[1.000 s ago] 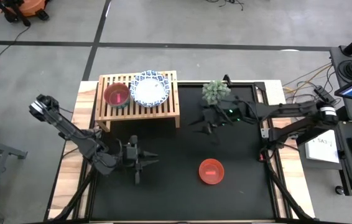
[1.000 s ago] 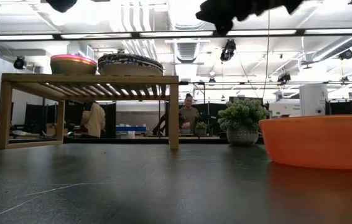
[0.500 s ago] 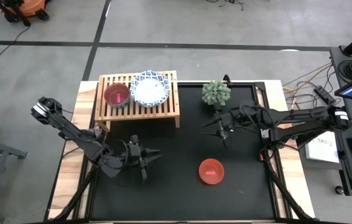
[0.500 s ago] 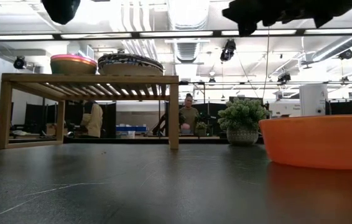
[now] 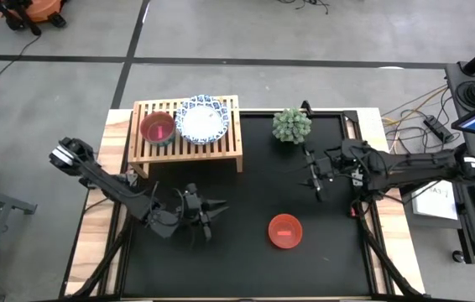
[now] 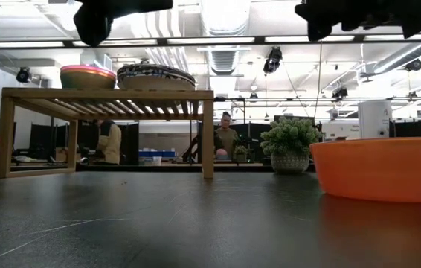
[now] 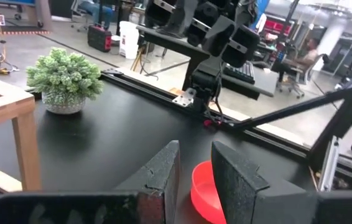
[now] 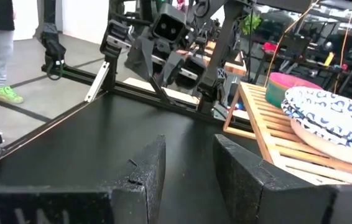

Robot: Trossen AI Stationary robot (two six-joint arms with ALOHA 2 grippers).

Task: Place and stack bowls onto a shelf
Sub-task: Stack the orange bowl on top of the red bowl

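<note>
The light-wood shelf (image 5: 187,138) stands at the mat's far left. On its slatted top sit a stack of small bowls, pink-red on top (image 5: 158,127), and a stack of white blue-rimmed bowls (image 5: 202,120); both stacks also show in the right wrist view (image 8: 285,86) (image 8: 331,121). A red bowl (image 5: 285,231) rests on the black mat at the near right. My left gripper (image 5: 211,216) is open and empty, above the mat left of the red bowl (image 7: 202,194). My right gripper (image 5: 315,178) is open and empty, above the mat near the plant.
A small potted plant (image 5: 291,124) stands on the mat at the far middle, right of the shelf. The black mat (image 5: 246,260) lies bare between the shelf and the red bowl. People show in the room beyond the table (image 6: 227,135).
My left gripper has gone toward the table's right edge, closer to the red bowl. My right gripper has drawn away from the shelf, toward the table's right and slightly toward its near edge. The bowls and the shelf have stayed where they were.
</note>
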